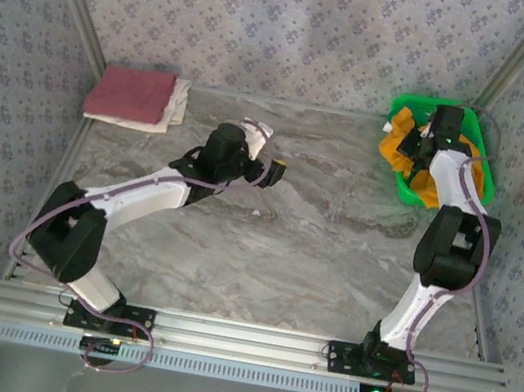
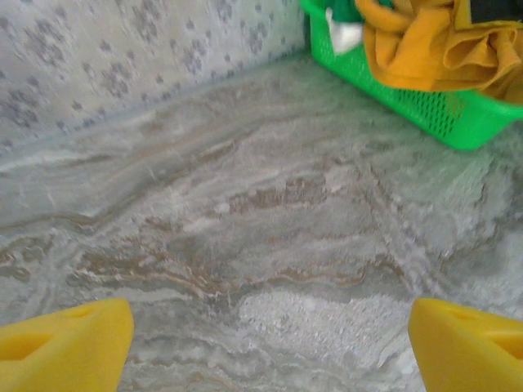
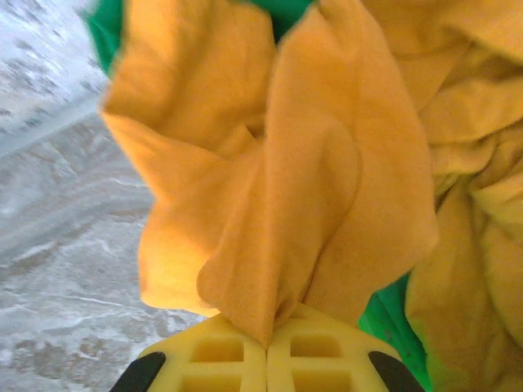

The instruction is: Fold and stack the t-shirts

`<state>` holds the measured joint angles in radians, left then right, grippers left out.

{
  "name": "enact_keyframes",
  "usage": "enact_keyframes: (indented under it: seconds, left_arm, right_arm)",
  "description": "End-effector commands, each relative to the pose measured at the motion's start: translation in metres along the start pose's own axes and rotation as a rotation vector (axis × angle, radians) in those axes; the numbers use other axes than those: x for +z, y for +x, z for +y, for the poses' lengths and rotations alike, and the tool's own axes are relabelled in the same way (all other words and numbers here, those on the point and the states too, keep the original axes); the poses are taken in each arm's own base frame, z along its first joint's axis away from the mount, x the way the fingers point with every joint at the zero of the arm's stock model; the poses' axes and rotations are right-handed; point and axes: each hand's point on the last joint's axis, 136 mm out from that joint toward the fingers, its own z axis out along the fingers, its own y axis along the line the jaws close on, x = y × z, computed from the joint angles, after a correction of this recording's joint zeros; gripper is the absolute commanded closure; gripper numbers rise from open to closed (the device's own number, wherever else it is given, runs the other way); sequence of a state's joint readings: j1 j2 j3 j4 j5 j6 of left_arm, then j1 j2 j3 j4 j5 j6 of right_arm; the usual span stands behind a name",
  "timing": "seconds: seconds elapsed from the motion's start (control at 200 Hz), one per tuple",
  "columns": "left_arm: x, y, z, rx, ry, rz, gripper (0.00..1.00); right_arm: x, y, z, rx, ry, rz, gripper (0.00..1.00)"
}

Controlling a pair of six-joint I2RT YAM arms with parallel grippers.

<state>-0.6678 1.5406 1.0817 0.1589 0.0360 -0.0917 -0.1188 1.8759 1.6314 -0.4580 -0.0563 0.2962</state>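
We find the right gripper (image 3: 267, 347) closed on a fold of the orange-yellow t-shirt (image 3: 310, 163), which spills over the rim of the green basket (image 2: 441, 114) at the far right of the table (image 1: 316, 236). The left gripper (image 2: 270, 347) hangs above the table, jaws wide apart, holding nothing. The dusty red t-shirt (image 1: 130, 94) lies folded on the white t-shirt (image 1: 176, 105), far left.

Overhead, wrist views sharing orange t-shirt (image 1: 391, 146)
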Motion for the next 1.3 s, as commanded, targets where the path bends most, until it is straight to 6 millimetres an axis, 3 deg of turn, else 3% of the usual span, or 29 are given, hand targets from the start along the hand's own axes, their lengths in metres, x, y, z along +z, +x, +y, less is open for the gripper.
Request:
enact_keyframes:
  seconds: [0.0, 0.175, 0.295, 0.44, 0.545, 0.69, 0.844, 1.079, 1.174, 1.294]
  left_arm:
    - [-0.032, -0.048, 0.002, -0.023, -0.008, -0.161, 0.12]
    - [-0.073, -0.079, 0.000, -0.018, 0.005, -0.268, 0.12]
    - [-0.104, -0.097, -0.003, -0.008, 0.021, -0.338, 0.12]
    - [-0.130, -0.100, 0.002, -0.010, 0.009, -0.384, 0.11]
    - [-0.136, -0.092, 0.015, -0.028, -0.027, -0.384, 0.11]
    - [-0.127, -0.066, 0.039, -0.082, -0.065, -0.340, 0.11]
    - [-0.103, -0.030, 0.064, -0.130, -0.103, -0.246, 0.11]
    - [-0.053, 0.017, 0.068, -0.137, -0.055, -0.121, 0.08]
    - [-0.032, 0.031, 0.070, -0.152, -0.034, -0.095, 0.06]
    - [-0.013, 0.031, 0.051, -0.108, 0.050, -0.092, 0.06]
  right_arm:
    - [-0.093, -0.051, 0.025, -0.032, -0.017, -0.210, 1.00]
    - [-0.190, -0.073, 0.064, -0.134, -0.036, -0.376, 1.00]
    - [-0.253, -0.073, 0.108, -0.237, -0.114, -0.482, 1.00]
    - [-0.314, -0.042, 0.190, -0.411, -0.350, -0.542, 1.00]
    - [-0.333, -0.014, 0.244, -0.492, -0.524, -0.534, 1.00]
    - [-0.327, 0.013, 0.300, -0.473, -0.734, -0.460, 1.00]
    - [-0.283, 0.021, 0.318, -0.345, -0.815, -0.331, 1.00]
    - [-0.226, 0.042, 0.305, -0.286, -0.787, -0.173, 1.00]
    - [-0.223, 0.049, 0.301, -0.280, -0.810, -0.145, 1.00]
    - [-0.215, 0.058, 0.295, -0.282, -0.795, -0.119, 1.00]
